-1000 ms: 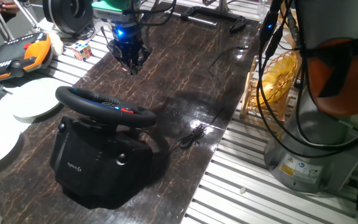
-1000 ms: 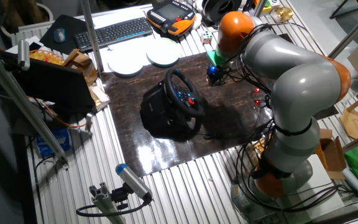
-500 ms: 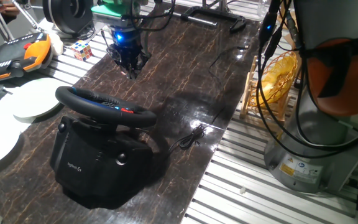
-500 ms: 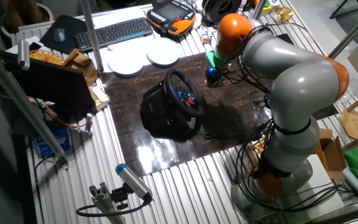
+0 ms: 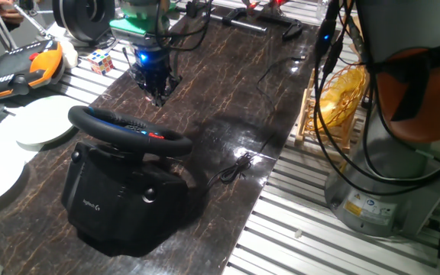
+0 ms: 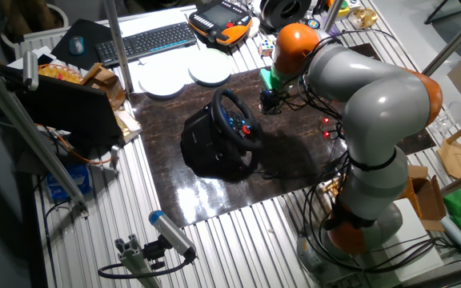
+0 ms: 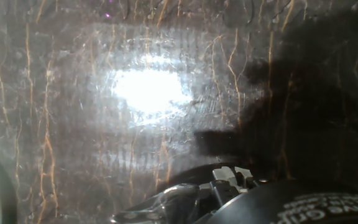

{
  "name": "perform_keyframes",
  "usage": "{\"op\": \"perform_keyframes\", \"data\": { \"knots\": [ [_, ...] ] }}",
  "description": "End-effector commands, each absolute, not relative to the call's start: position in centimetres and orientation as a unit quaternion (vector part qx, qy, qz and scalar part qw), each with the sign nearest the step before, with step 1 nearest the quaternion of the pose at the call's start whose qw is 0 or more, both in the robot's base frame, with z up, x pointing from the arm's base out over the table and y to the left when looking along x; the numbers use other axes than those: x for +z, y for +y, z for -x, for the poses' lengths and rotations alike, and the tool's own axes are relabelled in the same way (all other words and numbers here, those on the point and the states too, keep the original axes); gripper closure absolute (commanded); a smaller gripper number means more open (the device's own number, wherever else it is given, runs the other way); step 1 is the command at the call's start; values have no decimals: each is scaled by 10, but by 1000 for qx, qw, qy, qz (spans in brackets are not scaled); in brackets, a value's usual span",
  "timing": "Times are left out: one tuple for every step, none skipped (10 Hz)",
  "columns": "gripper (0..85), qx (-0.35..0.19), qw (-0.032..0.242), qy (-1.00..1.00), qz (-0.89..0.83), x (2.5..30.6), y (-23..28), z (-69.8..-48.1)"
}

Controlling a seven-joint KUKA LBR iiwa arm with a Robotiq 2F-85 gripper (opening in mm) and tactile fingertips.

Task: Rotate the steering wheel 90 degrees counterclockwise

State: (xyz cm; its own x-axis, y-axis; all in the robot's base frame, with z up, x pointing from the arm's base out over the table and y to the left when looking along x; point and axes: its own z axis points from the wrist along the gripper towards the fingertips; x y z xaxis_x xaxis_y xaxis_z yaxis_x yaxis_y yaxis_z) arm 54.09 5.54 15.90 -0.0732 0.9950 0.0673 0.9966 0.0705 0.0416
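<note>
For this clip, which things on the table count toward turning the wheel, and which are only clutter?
Part of the job:
- steering wheel on its black base
- gripper, hovering above the mat beyond the wheel, touching nothing

Just lying about:
- orange-and-black gadget
- Rubik's cube
- two white plates
- keyboard
- black spool
- yellow wire basket

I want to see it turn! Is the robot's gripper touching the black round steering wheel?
No, the gripper hangs over the dark marble-patterned mat behind the black round steering wheel, with a clear gap between them.
</note>
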Motion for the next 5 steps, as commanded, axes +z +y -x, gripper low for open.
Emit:
{"op": "perform_keyframes", "data": {
  "knots": [
    [843,-31,10,-734,678,159,55,-541],
    [843,-20,10,-737,675,159,55,-541],
    [843,-11,12,-742,670,159,55,-541],
    [843,-7,9,-750,661,159,55,-541],
    [843,-7,12,-754,657,159,55,-541]
  ]
}}
